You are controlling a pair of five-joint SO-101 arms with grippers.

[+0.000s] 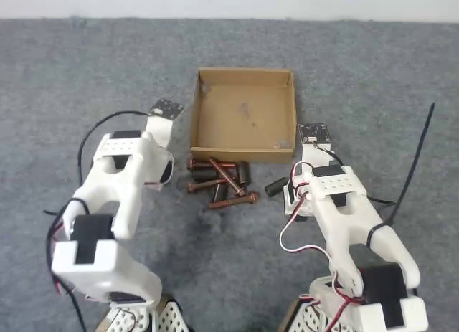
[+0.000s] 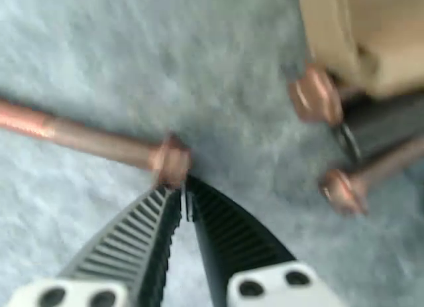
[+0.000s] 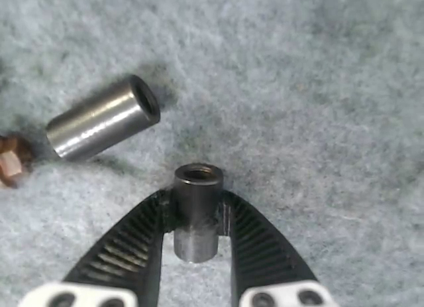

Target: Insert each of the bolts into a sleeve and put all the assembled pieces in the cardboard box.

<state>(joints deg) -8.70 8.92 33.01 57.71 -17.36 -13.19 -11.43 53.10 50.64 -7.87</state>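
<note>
Pairing step: right hand (image 3: 197, 211) grips upright sleeve (image 3: 197, 187); left hand (image 2: 183, 187) clenched, tips at bolt (image 2: 99, 140) head. Next, likely: reopen, grasp bolt, align with sleeve.

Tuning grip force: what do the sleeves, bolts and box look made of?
The sleeve looks like steel: dark grey, smooth, with a dull sheen. The bolts look like copper-plated metal, going by the reddish-brown shine; the base metal can't be told. The box is plain brown cardboard, matte.
</note>
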